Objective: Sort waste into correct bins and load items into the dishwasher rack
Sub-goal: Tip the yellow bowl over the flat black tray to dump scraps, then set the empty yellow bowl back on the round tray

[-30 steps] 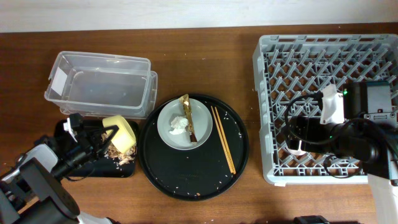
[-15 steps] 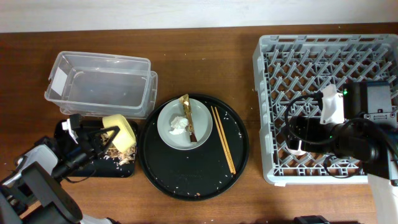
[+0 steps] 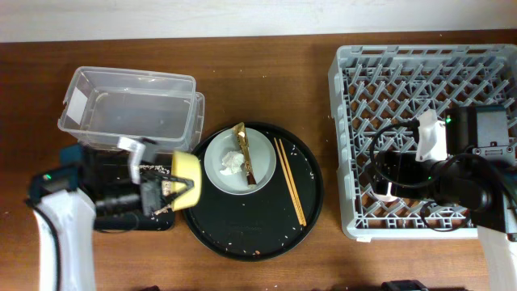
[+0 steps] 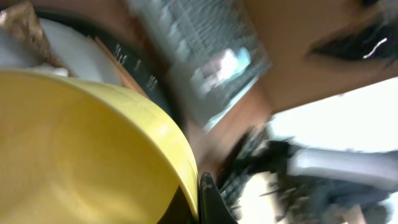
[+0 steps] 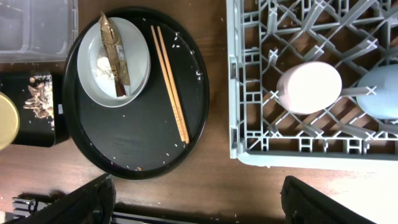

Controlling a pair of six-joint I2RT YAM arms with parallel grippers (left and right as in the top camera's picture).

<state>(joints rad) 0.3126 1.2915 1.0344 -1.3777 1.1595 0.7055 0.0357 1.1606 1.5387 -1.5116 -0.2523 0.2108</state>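
My left gripper (image 3: pixel 175 188) is shut on the rim of the yellow bowl (image 3: pixel 184 166) and holds it tilted on edge between the shallow black tray (image 3: pixel 161 220) and the round black tray (image 3: pixel 250 218). In the left wrist view the bowl (image 4: pixel 81 155) fills the lower left of the frame against my finger (image 4: pixel 198 204). Food scraps (image 5: pixel 38 96) lie in the shallow tray. The grey plate (image 3: pixel 258 158) holds the tissue ball (image 3: pixel 232 162) and the foil wrapper (image 3: pixel 245 150). The chopsticks (image 3: pixel 289 179) lie beside it. My right gripper (image 5: pixel 198 183) is open and empty. The pink cup (image 5: pixel 309 87) and the blue cup (image 5: pixel 380 92) stand in the rack (image 3: pixel 420 81).
The clear plastic box (image 3: pixel 129 109) with a white label stands at the back left, just behind my left arm. Crumbs are scattered over the round black tray. My right arm and its cables hang over the rack's right half.
My left arm has swung right from the table's front left corner. The yellow bowl has moved right from over the shallow tray to the round tray's edge and tipped on edge.
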